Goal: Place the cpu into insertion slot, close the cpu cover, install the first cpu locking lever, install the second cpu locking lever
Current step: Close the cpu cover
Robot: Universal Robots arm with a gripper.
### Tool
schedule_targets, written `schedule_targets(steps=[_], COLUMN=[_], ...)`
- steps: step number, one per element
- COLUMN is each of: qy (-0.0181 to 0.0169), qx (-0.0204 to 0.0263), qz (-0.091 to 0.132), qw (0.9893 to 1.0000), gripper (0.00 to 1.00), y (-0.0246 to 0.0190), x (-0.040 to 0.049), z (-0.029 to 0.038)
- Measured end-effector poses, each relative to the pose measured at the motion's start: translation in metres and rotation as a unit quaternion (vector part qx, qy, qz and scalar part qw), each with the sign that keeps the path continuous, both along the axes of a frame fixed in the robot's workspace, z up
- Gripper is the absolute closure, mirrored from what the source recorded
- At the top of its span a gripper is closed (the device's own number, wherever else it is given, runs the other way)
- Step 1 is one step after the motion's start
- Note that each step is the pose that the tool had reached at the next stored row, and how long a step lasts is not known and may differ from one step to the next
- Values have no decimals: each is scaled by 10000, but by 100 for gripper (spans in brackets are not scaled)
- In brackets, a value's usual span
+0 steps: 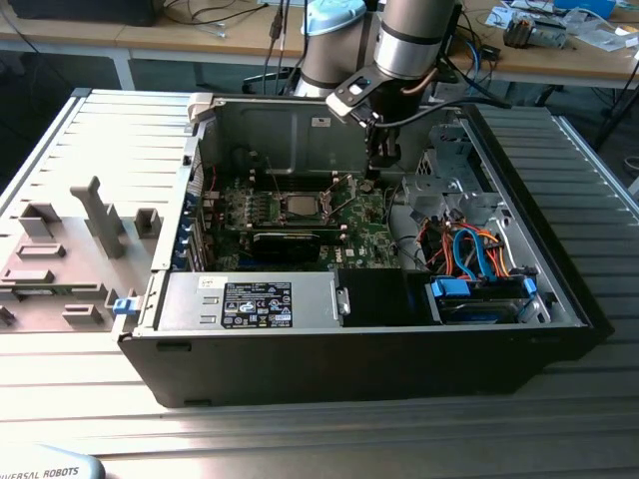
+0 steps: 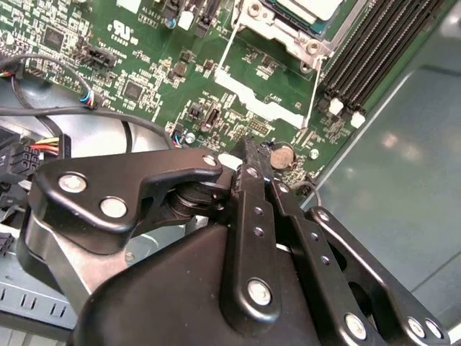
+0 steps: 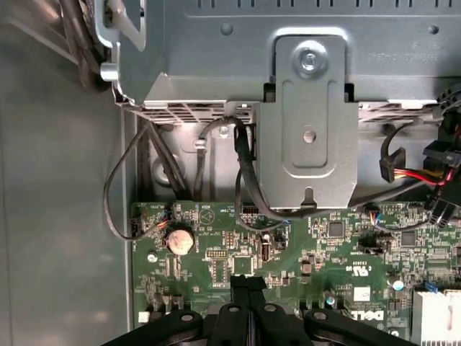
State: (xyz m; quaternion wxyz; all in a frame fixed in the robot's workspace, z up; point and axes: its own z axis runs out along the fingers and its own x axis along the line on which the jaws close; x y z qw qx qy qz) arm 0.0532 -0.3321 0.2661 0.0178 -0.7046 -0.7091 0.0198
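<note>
Logged, exterior view's left to right | grey fixture tray [image 1: 60, 259] beside the case | cpu [image 1: 300, 206] lying in its socket on the motherboard [image 1: 369, 228] | gripper [image 1: 382, 165] right of that socket, fingers [image 2: 253, 180] pressed together, holding nothing, tips near coin battery [image 2: 282, 153] | coloured cables [image 1: 477, 249]

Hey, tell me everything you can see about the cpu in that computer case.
The cpu is a small flat square chip with a dull silvery-grey metal top. It lies flat on the green motherboard, ringed by a silvery metal frame. The gripper hangs apart from it, toward the exterior view's right, shut and not touching it.
</note>
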Motion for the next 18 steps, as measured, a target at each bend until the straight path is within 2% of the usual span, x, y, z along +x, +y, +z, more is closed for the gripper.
schedule_targets(steps=[2,3,6,18], qy=[0,0,0,0], qx=[1,1,1,0], qz=[158,295,495,524], qw=[9999,9996,9988,9986], gripper=[89,89,89,89], y=[0,0,0,0], x=[1,1,1,1], z=[-1,-1,-2,-20])
